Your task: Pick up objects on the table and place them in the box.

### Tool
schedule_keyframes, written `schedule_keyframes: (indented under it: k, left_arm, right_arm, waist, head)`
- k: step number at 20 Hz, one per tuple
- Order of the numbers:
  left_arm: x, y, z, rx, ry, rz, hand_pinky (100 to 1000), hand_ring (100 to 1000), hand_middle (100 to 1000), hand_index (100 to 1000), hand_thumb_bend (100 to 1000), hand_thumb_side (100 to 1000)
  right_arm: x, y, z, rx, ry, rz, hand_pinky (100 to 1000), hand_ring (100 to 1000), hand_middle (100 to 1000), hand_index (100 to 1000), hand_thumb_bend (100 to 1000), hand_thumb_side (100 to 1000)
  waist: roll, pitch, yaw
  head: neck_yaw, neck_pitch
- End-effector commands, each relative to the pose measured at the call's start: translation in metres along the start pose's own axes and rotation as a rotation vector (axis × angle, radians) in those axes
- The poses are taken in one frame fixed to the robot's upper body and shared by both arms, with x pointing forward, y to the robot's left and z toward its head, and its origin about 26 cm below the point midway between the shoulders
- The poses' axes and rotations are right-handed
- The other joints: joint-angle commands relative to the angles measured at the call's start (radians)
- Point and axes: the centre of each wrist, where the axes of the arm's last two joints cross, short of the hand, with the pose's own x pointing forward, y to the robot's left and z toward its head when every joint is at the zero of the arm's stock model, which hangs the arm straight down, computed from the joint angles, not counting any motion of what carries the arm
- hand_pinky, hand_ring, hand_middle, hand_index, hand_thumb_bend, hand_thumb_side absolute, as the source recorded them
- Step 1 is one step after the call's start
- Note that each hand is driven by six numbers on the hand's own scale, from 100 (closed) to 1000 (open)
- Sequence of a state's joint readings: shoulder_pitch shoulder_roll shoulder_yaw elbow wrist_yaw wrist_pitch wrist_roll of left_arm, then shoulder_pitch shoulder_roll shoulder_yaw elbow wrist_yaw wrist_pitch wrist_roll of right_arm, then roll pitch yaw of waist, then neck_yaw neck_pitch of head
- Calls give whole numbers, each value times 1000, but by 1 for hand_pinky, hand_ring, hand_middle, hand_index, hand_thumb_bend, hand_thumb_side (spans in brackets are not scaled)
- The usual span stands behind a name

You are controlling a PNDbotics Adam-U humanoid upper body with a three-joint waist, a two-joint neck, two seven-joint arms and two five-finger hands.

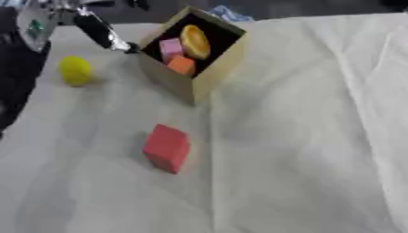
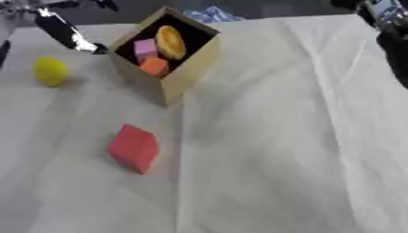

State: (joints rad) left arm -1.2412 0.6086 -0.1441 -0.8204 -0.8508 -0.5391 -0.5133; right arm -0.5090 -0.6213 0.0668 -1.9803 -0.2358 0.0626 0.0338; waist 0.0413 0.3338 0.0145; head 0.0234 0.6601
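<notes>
Reaching in from the upper left, the left hand [image 1: 102, 31] is being held with a straight dark finger ending just beside the box [image 1: 209, 75] rim; nothing is being gripped. A pink block [image 1: 170, 48], orange block [image 1: 182, 65] and yellow-orange oval [image 1: 195, 42] are lying inside. The red block [image 1: 166, 148] is resting tilted on the cloth [image 1: 303, 136], with the yellow ball [image 1: 76, 70] left of the box. Part of the right arm is showing at the upper right; its fingers cannot be made out.

The tan cardboard box [image 1: 209, 75] stands open at the far middle of the table, one corner turned toward the camera, with a dark inside. In it lie a pink block [image 1: 170, 47], an orange block [image 1: 182, 65] just in front of the pink one, and an orange-yellow rounded thing [image 1: 195, 42], perhaps a fruit, leaning against the box's far wall. A yellow ball [image 1: 76, 70] lies left of the box, apart from it, and a red block [image 1: 166, 148] rests tilted on the cloth well in front of the box.
</notes>
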Motion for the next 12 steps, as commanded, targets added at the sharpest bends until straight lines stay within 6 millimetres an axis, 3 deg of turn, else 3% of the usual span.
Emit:
schedule_keyframes:
  k: [1,4,5,6,12]
  left_arm:
    - [-27,12,36,34,100,21,843,794,767,873,486,461]
    - [-40,-1,49,-3,146,61,843,795,769,878,491,476]
    - [-42,-5,52,-19,156,71,843,795,768,879,532,404]
    - [-44,-9,54,-35,163,79,844,796,771,880,497,488]
    - [-52,-27,58,-121,200,106,841,798,774,883,527,487]
  right_arm:
    - [10,-9,-1,-13,-26,44,887,857,678,847,100,705]
    - [10,-10,-1,-18,-26,48,887,857,678,847,100,707]
    - [10,-10,-1,-19,-26,49,887,857,678,847,100,704]
    - [10,-10,-1,-19,-28,50,887,857,678,847,100,706]
    - [11,-10,-1,-26,-30,52,886,861,687,847,100,708]
  waist:
    - [-4,-21,4]
    - [-9,-16,8]
    - [-11,-15,9]
    - [-12,-13,9]
    - [-20,-6,7]
  head:
    - [-10,0]
    - [-13,-5]
    - [-13,-6]
    - [-13,-8]
    - [-4,-17]
